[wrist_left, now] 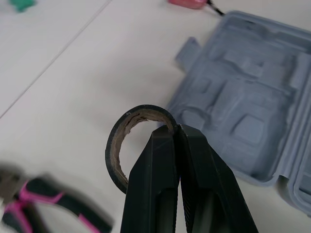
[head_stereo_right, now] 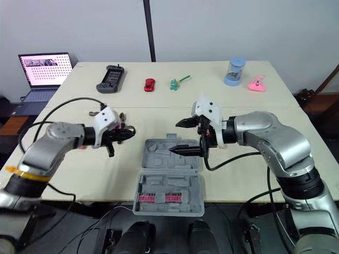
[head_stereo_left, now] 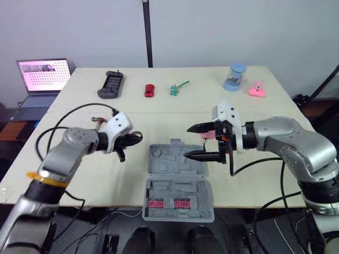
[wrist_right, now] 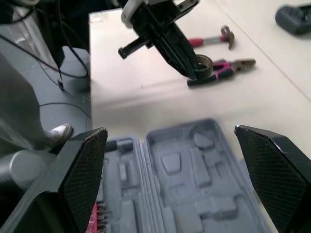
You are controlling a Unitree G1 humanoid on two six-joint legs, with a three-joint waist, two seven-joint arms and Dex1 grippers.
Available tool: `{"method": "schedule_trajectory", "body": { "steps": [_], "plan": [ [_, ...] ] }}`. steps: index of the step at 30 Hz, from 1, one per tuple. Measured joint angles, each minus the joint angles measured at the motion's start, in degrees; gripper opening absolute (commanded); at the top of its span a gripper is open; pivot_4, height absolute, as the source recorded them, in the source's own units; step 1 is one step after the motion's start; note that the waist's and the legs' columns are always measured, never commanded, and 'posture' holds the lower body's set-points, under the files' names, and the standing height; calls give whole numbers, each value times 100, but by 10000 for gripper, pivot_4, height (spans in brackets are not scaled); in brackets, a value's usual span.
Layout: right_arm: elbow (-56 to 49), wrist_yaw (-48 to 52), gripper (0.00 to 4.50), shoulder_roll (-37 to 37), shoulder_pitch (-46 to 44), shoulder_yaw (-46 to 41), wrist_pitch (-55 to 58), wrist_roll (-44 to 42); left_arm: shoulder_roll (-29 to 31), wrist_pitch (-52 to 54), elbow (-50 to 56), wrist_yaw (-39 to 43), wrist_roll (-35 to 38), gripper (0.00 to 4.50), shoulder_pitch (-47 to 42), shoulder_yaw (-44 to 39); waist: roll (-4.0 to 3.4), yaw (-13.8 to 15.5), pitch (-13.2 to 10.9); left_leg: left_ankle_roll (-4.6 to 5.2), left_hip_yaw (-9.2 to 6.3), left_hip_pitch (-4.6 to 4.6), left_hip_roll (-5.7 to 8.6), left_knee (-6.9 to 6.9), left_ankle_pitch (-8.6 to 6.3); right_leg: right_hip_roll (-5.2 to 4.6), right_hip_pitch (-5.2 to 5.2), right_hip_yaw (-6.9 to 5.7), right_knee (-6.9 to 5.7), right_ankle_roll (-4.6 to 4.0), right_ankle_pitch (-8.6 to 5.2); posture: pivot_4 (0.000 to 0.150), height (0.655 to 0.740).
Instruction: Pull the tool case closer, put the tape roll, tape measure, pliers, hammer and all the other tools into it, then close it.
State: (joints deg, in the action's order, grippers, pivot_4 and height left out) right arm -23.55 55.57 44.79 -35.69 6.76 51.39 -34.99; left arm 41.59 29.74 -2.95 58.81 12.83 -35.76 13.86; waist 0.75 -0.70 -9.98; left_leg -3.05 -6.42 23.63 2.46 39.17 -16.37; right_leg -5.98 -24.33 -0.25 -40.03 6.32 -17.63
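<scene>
The left gripper (wrist_left: 176,132) has its two black fingers pressed together on the rim of the tape roll (wrist_left: 111,153). The band is pinched between the tips, and the rest of the dark ring stands out beyond them to one side. In the left eye view this grip sits left of centre, just beside the left edge of the tool case (head_stereo_left: 164,161). The roll is held clear of the table (head_stereo_left: 265,114).

The grey case lies open at lower centre, both moulded halves facing up. A row of pink bits (head_stereo_left: 168,203) sits in the half nearer the bottom edge.

The right gripper (head_stereo_left: 187,142) is at centre frame, its jaws spread wide, and the lower finger reaches over the upper half of the case.

The right wrist view shows the pliers (wrist_right: 226,66) lying just beside the held roll, with the hammer (wrist_right: 214,39) near them on the tabletop.
</scene>
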Motion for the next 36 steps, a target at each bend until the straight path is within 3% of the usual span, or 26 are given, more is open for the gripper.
{"method": "schedule_trajectory", "body": {
  "steps": [10,22,36],
  "plan": [
    [-229,-219,45000,68,216,40,82,56,-872,-1569,-2379,1122,-857,534,-1211,888,2,-22,-1,1,0,1,-5,0,0,13,-4,-1,-4,0,0,1500,6741],
    [-370,-399,45000,377,619,17,67,219,-1575,-2586,-4095,985,-1674,534,-1527,1011,5,-24,-3,2,0,1,-4,1,0,13,-4,-1,-6,1,0,1500,6741],
    [-371,-617,45000,354,757,-25,56,222,-1713,-2817,-4248,1013,-1964,534,-1513,985,5,-24,-3,2,-1,1,-4,1,0,13,-4,-1,-7,1,0,1500,6741]
  ]
}}
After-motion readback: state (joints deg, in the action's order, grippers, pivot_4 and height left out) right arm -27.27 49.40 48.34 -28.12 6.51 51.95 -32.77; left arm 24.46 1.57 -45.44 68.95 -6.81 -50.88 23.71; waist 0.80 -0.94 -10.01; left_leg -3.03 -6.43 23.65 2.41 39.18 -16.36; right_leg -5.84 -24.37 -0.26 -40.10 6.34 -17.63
